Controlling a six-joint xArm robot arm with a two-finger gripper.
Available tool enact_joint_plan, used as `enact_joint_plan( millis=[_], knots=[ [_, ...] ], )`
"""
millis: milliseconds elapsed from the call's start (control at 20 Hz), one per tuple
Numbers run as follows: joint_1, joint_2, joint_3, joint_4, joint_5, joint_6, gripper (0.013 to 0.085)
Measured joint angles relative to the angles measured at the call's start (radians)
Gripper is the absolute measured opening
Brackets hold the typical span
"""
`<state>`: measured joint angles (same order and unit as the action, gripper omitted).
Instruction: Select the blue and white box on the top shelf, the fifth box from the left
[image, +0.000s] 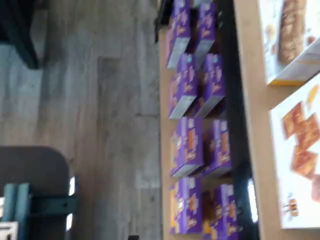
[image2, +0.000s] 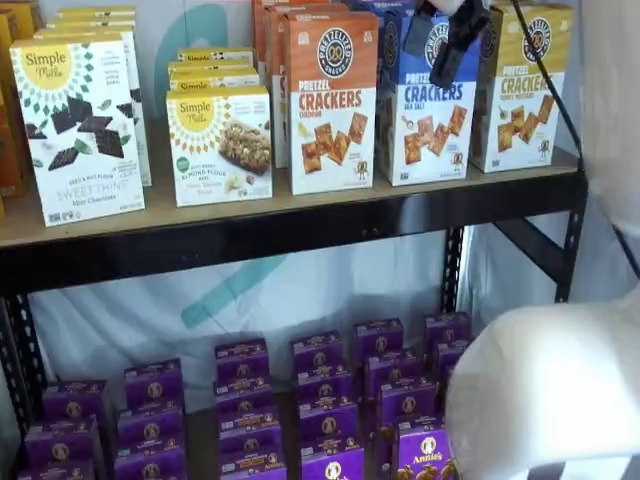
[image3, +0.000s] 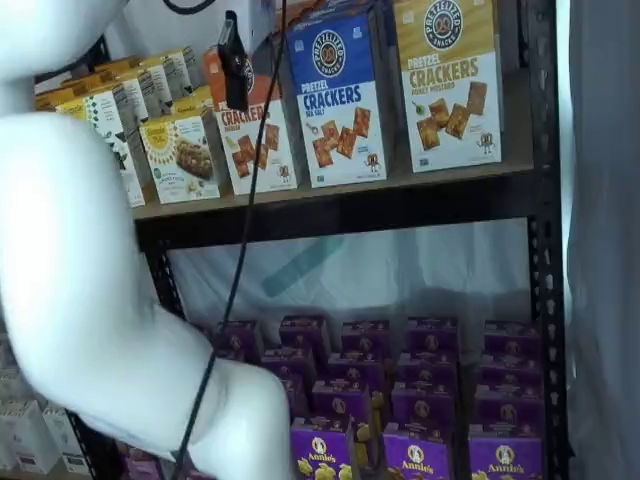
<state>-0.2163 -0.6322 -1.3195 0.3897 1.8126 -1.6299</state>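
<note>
Grey wood-plank floor (image: 100, 100) fills much of the left half of the wrist view. White sheeting (image2: 300, 280) hangs behind the rack. The top shelf (image2: 300, 235), tan board on a black rail, carries the blue and white box (image2: 428, 110) upright between the orange-topped cracker box (image2: 333, 100) and the yellow-topped cracker box (image2: 520, 90). Purple boxes (image2: 320, 410) fill the lower level. Gripper (image2: 455, 40) hangs in front of the blue box's top, jaws spread wide, nothing held.
</note>
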Motion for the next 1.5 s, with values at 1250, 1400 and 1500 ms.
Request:
enact_joint_plan(
  millis=[1250,1400,1500],
  knots=[
    [-0.123,0.087,-0.076,0.232,-0.172,-0.023,0.085],
    [-0.121,0.121,-0.109,0.231,-0.171,-0.021,0.085],
    [-0.118,0.139,-0.127,0.223,-0.176,-0.023,0.085]
  ],
)
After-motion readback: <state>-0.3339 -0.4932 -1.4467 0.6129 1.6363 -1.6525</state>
